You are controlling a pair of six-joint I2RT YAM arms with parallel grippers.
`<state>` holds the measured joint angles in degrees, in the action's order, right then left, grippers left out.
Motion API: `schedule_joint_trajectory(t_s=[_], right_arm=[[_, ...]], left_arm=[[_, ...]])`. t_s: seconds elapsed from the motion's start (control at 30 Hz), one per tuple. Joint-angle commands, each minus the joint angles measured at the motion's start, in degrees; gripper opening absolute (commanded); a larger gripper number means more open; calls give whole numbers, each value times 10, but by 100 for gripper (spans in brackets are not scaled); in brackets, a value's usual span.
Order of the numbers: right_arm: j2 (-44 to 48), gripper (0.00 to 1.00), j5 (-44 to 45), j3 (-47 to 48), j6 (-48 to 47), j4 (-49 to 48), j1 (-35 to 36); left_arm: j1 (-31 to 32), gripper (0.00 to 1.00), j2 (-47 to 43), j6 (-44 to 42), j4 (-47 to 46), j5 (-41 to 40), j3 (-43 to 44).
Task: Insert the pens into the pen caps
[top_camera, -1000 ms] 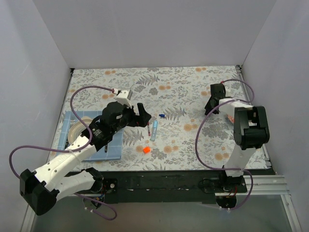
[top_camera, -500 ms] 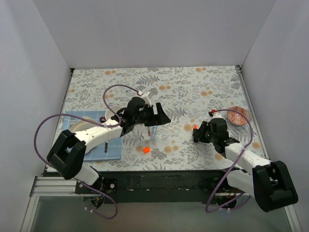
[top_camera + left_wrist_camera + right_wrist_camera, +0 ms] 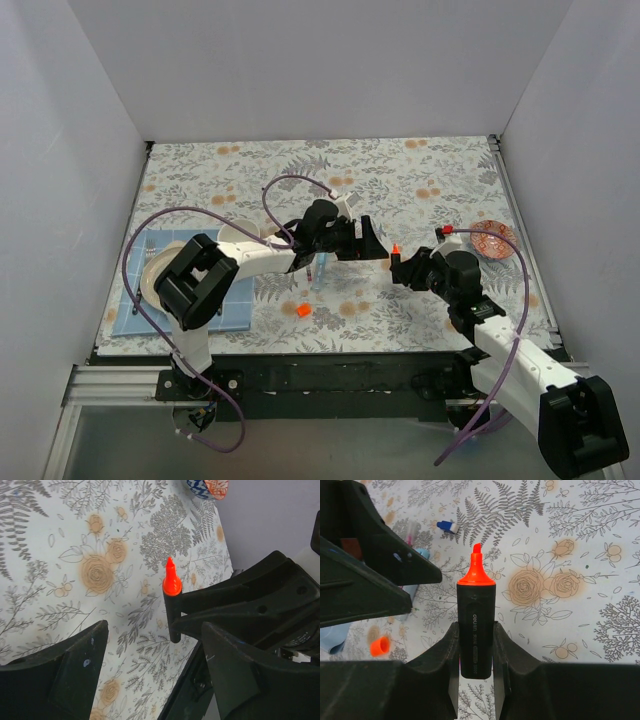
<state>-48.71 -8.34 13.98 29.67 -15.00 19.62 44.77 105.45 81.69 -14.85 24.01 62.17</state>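
- The right gripper (image 3: 476,647) is clenched on the black pen (image 3: 476,622). One finger presses each side of the lower barrel.
- The pen stands up out of the grip with its tip uncapped. It has a stubby black barrel, small white lettering down the side and a bright orange-red chisel tip.
- In the top view it is held off the tabletop (image 3: 420,180), right of centre, with its tip pointing up.
- The left gripper (image 3: 156,645) is released. Its jaws are spread wide with nothing between them, and it faces the pen's tip from just beside it.
- The left wrist view looks straight at the pen. The orange tip shows between the two dark fingers, with the right gripper's black body behind it.
- The orange cap (image 3: 303,310) lies on the floral cloth nearer the arm bases, apart from both grippers.
- The light blue pen (image 3: 318,278) lies just beyond the cap and is partly covered by the left arm.
- The dark blue cap (image 3: 449,527) shows only in the right wrist view, lying on a fern print beyond the pen tip. In the top view the left gripper hides it.
- A patterned bowl (image 3: 490,240) sits near the right edge. The left wrist view catches only its blue-and-orange rim.
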Motion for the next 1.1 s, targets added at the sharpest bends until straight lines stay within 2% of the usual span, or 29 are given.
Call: schedule_joint_trajectory(t_s=[0.0, 0.13, 0.27, 0.4, 0.43, 0.5, 0.53, 0.6, 0.67, 0.7, 0.8, 0.9, 1.0, 1.07], right_arm=[[26, 1, -33, -5, 18, -27, 3], [62, 1, -38, -9, 28, -26, 4], [84, 1, -37, 6, 21, -3, 4], [89, 1, -51, 13, 17, 8, 4], [90, 1, -55, 13, 18, 7, 5], [93, 1, -66, 14, 21, 9, 4], [98, 1, -69, 14, 22, 10, 4], [103, 1, -84, 21, 26, 21, 5], [114, 13, -123, 22, 32, 24, 4], [117, 30, -142, 22, 39, 29, 5], [131, 53, -245, 3, 84, 0, 5], [166, 58, -307, -38, 163, -78, 3], [197, 59, -351, -58, 234, -173, 3], [208, 59, -367, -60, 266, -193, 3]], left_arm=[[8, 71, 19, 10, -26, 18, 47], [12, 61, 46, 12, -10, 24, 81], [27, 60, 59, 4, 5, 19, 98], [36, 53, 66, 4, 11, 35, 109], [37, 48, 67, 4, 11, 38, 110], [41, 30, 64, 3, 14, 49, 110], [42, 11, 61, 3, 18, 54, 110], [43, 0, 43, 6, 22, 75, 101], [42, 0, 22, -3, 8, 93, 89], [40, 0, 0, -7, 1, 123, 73], [23, 0, -37, 2, -53, 201, 35], [10, 0, -87, 23, -112, 253, 5], [9, 0, -124, 34, -138, 270, -10], [10, 0, -146, 62, -212, 295, -30]])
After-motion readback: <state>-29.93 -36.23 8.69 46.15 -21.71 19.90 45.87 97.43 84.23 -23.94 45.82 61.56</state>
